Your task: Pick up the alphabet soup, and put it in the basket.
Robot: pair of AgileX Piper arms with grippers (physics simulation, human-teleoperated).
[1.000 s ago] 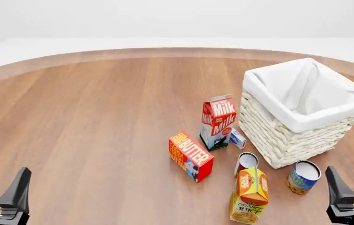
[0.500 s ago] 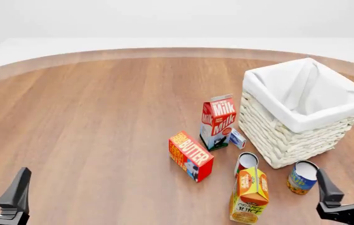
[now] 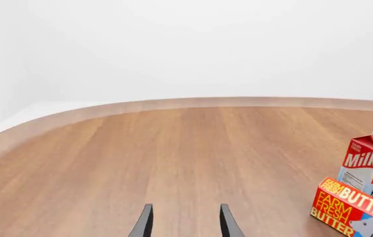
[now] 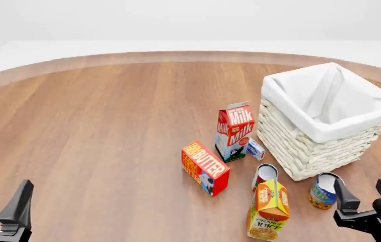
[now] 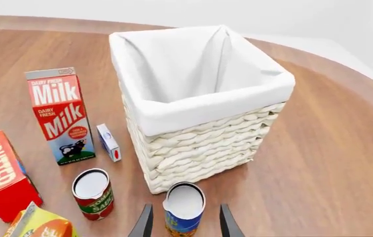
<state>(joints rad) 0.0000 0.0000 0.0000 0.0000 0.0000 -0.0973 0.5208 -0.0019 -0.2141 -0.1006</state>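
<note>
I see the small blue-labelled alphabet soup can with a yellow band and white top [image 5: 183, 210] standing upright, long axis vertical, on the wooden table [image 4: 96, 131] just beside the near wall of the big white wicker basket with cloth lining [image 4: 311, 151]. My right gripper [image 4: 363, 199] sits spread wide, holding nothing, just beside the can on its near side. A red-labelled can [image 5: 93, 193] and an orange juice carton [image 4: 268, 209] stand close on the can's left; a milk carton [image 4: 234, 132] and red butter box [image 4: 204, 167] farther off. My left gripper [image 3: 185, 222] is also spread, well apart.
</note>
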